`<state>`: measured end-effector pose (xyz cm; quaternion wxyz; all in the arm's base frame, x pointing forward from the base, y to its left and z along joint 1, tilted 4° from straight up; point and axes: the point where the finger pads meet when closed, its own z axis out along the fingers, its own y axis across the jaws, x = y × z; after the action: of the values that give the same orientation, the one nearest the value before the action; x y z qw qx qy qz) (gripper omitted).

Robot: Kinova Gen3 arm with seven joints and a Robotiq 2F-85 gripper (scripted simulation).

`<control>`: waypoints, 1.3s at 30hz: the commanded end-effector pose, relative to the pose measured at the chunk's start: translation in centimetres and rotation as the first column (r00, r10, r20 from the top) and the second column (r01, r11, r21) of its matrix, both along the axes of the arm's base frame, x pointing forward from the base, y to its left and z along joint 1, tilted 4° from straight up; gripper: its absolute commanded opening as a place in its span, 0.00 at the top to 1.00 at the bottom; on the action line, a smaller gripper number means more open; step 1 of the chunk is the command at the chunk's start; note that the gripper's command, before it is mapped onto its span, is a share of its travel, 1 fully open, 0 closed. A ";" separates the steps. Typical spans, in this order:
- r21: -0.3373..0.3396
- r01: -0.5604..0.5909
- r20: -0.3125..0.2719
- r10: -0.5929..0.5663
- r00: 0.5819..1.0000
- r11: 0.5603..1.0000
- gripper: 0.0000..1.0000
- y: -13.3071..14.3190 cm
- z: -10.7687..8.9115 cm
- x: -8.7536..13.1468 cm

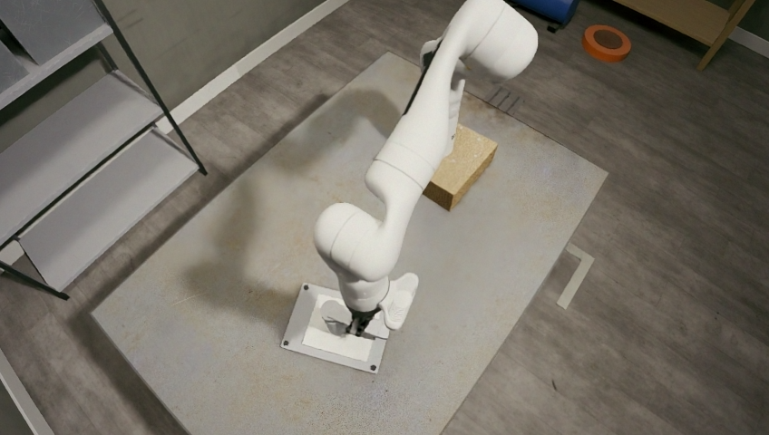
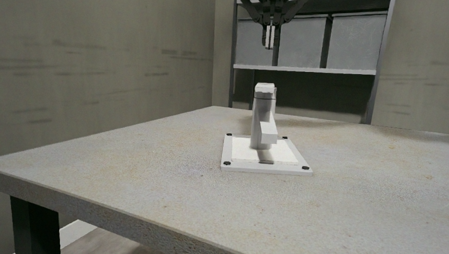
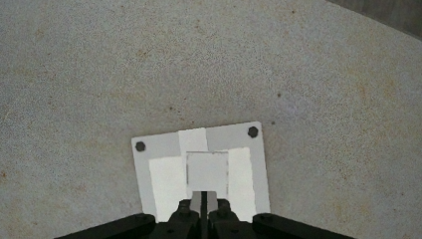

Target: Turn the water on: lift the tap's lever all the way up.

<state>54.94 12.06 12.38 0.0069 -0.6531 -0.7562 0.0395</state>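
Observation:
The white tap stands on a white base plate near the front of the grey table. Its lever sits on top of the body; its spout juts toward the camera. In the top view the arm hides most of the tap. My gripper hangs well above the tap with its fingers pressed together and nothing between them. In the wrist view the shut fingers are at the bottom edge, right over the tap's square top.
A tan block under the arm's base stands at the far side of the table. A metal shelf rack stands to the left of the table. An orange ring lies on the floor far off.

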 end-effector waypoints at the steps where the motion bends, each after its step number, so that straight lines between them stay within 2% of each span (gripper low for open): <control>1: 0.001 0.000 0.002 0.000 1.000 1.000 0.90 0.0 0.1 0.0; 14: 0.001 0.000 0.002 0.000 1.000 1.000 0.90 0.0 0.1 0.0; 15: 0.001 0.000 0.002 0.000 1.000 1.000 0.26 0.0 0.1 0.0; 39: 0.001 0.000 0.002 0.000 1.000 1.000 0.26 0.0 0.1 0.0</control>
<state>54.94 12.06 12.38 0.0069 -0.6531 -0.7562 0.0395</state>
